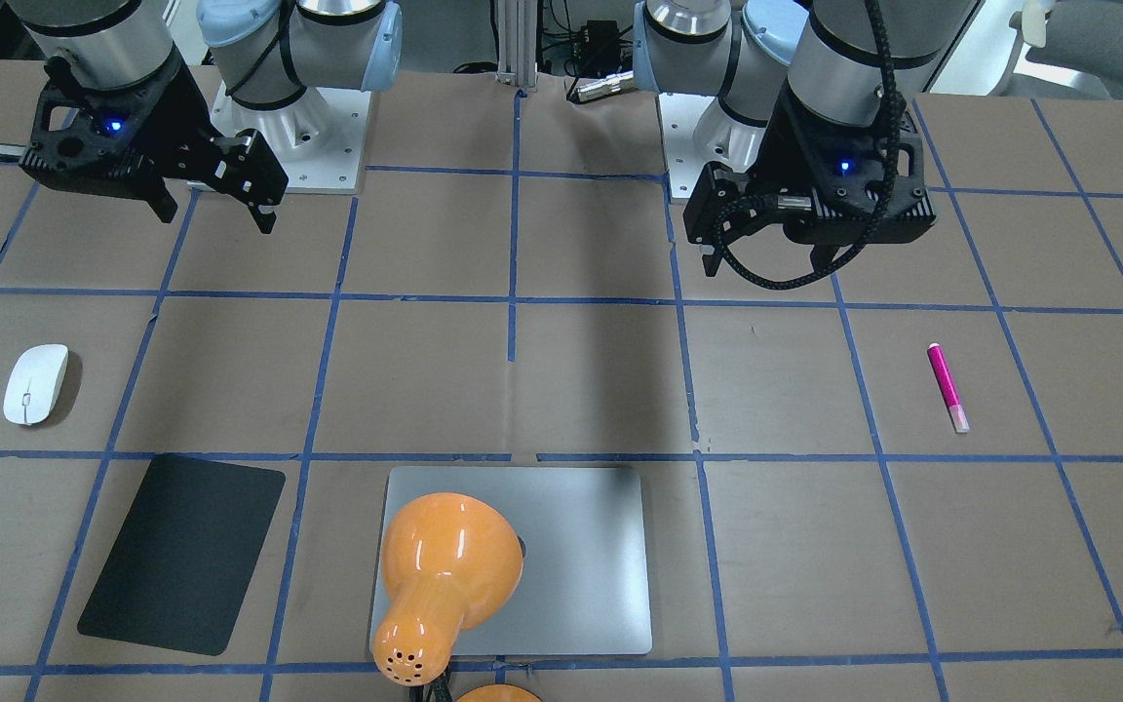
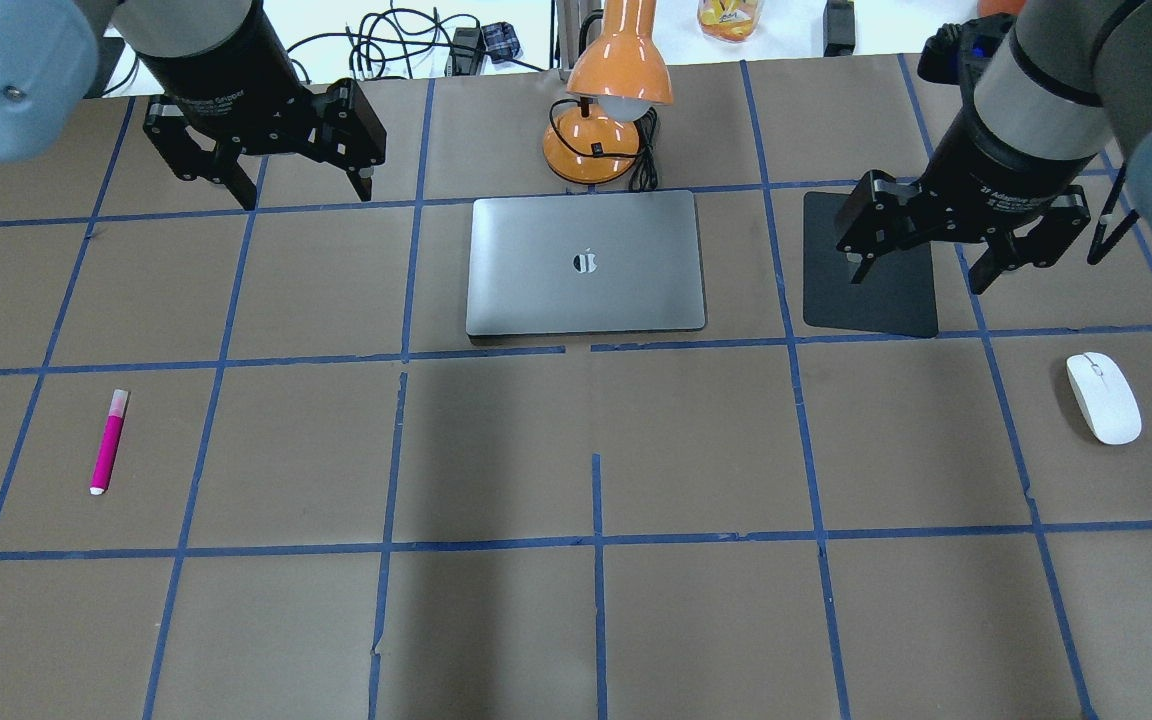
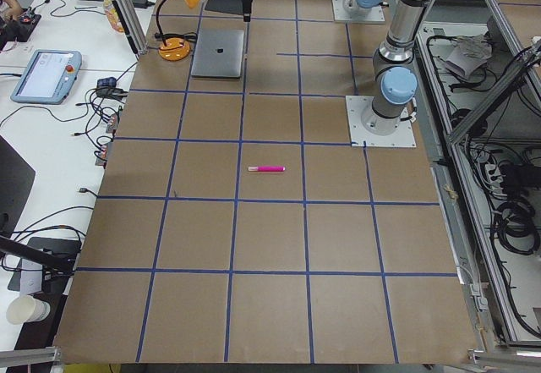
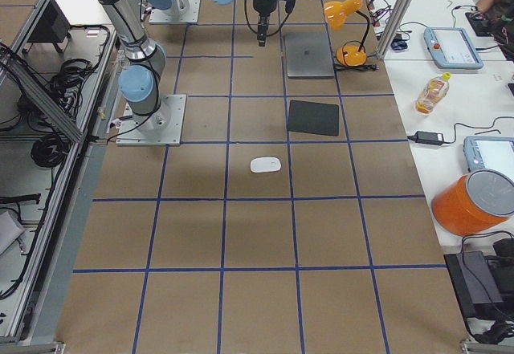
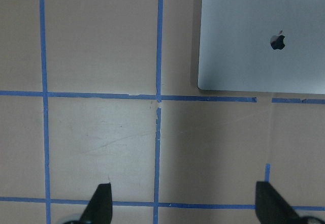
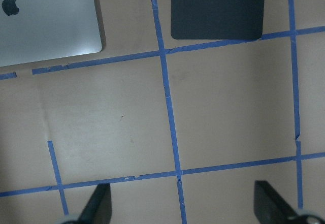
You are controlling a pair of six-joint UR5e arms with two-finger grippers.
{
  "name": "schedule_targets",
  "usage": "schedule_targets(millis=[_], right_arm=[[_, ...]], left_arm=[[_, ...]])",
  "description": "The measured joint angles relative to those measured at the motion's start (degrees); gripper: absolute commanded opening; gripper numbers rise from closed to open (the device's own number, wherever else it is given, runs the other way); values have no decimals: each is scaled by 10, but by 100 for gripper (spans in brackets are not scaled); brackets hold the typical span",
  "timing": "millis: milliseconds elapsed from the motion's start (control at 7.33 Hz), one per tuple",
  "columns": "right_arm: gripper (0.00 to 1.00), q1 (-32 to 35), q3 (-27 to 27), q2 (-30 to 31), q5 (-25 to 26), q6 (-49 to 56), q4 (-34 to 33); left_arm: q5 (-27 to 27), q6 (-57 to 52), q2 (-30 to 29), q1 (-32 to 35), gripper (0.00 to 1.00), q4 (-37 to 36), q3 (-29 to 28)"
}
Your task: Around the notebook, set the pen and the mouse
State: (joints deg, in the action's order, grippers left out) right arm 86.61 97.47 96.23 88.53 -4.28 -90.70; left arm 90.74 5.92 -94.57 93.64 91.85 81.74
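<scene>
1. Slim magenta-pink marker pen (image 2: 107, 443) lies at 8 o'clock from the large silver-grey metal notebook (image 2: 586, 262), well apart
2. Flat white oval mouse (image 2: 1103, 398) lies at the notebook's 4 o'clock, well apart
3. Matte black rectangular mat (image 2: 871, 300) lies beside the notebook at 3 o'clock
4. Both the left gripper (image 2: 306, 195) and right gripper (image 2: 921, 280) hover with jaws wide, empty

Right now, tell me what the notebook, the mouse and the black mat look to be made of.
Notebook: probably aluminium with a matt silver-grey finish. It shows a soft, even sheen and a dark apple logo.
Mouse: likely plastic, a smooth white moulded shell with a thin grey scroll line.
Black mat: thin, flat and matt with no glare. It could be rubber or fabric, and I cannot tell which.
</scene>
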Motion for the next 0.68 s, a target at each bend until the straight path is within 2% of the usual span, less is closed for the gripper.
schedule_targets(millis=[682], right_arm=[[100,-2,1,-1,7,-5,3]], left_arm=[[8,-5,4,0,100,2,1]])
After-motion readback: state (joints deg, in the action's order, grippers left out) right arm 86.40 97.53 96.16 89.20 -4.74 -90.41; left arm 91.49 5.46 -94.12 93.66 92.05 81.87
